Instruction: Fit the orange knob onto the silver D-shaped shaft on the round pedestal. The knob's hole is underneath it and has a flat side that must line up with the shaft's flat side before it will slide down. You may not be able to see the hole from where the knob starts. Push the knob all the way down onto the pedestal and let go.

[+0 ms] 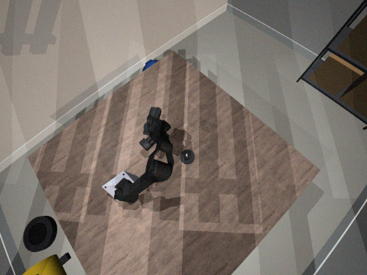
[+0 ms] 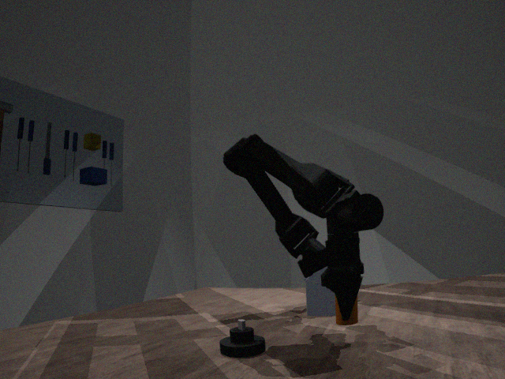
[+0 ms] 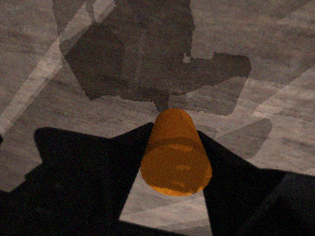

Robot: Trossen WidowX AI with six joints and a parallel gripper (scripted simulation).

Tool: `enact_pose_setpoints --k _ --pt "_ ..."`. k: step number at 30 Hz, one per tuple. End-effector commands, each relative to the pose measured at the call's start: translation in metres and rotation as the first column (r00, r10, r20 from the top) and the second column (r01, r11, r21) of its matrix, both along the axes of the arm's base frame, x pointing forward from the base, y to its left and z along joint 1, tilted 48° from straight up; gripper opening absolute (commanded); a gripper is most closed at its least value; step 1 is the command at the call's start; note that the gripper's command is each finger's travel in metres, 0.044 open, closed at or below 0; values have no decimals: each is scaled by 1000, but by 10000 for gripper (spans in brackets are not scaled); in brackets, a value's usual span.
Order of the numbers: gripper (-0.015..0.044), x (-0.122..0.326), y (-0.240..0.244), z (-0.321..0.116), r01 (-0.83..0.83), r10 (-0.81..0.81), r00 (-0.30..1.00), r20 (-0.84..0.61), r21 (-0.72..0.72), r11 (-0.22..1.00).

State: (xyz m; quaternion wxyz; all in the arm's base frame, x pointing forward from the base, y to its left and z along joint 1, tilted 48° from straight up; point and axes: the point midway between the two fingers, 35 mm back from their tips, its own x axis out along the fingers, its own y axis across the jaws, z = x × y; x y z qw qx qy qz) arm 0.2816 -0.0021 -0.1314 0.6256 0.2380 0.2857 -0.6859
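Two black fingers of our gripper (image 2: pixel 346 316) (image 3: pixel 175 135) are closed partway on the orange knob (image 2: pixel 353 313) (image 3: pixel 176 157), one pressed to each side, with the knob's width between them. We hold it roughly upright, low over the wooden table top (image 1: pixel 219 204) (image 2: pixel 134 347), well apart from the round black pedestal (image 1: pixel 191 160) (image 2: pixel 242 347). The pedestal's silver shaft (image 1: pixel 186 154) (image 2: pixel 241 324) stands bare. We cannot see the knob's hole.

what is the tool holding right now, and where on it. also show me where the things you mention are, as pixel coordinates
The orange knob (image 2: pixel 338 316) (image 3: pixel 175 164), pinched by its sides between the two fingers; its underside is left free.
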Motion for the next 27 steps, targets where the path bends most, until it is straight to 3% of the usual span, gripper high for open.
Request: enact_pose_setpoints --k 1,12,21,27 --pt "0 -2 -14 -13 3 -3 1000 -8 -5 1000" --pt "0 -5 -32 -30 13 -13 1000 -15 -10 1000" --pt "236 -5 -31 -29 18 -18 1000 -13 -8 1000" --pt "240 -5 -31 -29 18 -18 1000 -13 -8 1000"
